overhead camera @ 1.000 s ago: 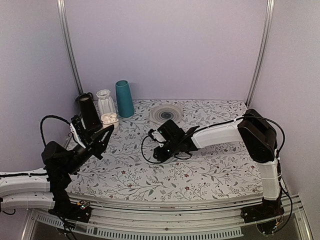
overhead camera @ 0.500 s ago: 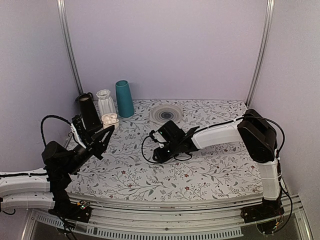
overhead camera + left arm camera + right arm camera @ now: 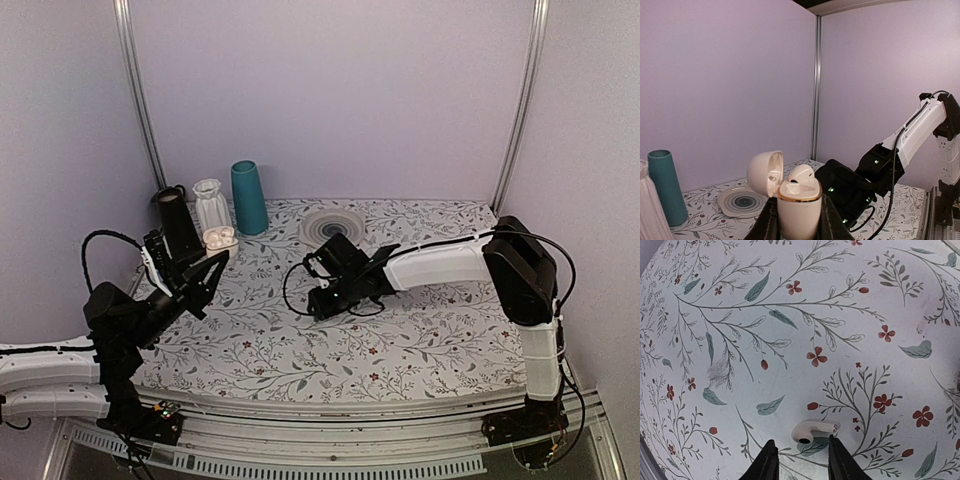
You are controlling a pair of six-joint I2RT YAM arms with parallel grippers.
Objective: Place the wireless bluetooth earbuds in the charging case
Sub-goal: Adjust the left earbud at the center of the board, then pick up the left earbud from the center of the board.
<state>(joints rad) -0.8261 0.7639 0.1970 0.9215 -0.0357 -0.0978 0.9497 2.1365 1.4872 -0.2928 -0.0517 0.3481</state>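
Left wrist view gives you the score: the charging case (image 3: 799, 202) is pinched upright between the left fingers (image 3: 771, 222), lifted off the tabletop with its lid (image 3: 765, 172) swung open, and one earbud (image 3: 801, 174) already sits in the top of it. That looks like half the job done, though from this angle you cannot be sure the earbud is pressed fully home.

The second earbud (image 3: 814, 430) lies on its side on the tabletop (image 3: 790, 340). The right fingers (image 3: 767, 462) are spread to either side of it, low over the cloth, not yet closed. What is left for you, I judge, is to close on it, carry it across to the case and seat it in the free well.

The tabletop is covered in a pale cloth printed with grey-green leaves and small red flowers. Plain lilac walls (image 3: 330, 100) close it in, with metal posts (image 3: 135, 90) at the corners. Along the back stand a teal vase (image 3: 248, 197), a white ribbed vase (image 3: 209, 205) and a black jug (image 3: 175, 220), with a ringed dish (image 3: 333, 227) lying further right.
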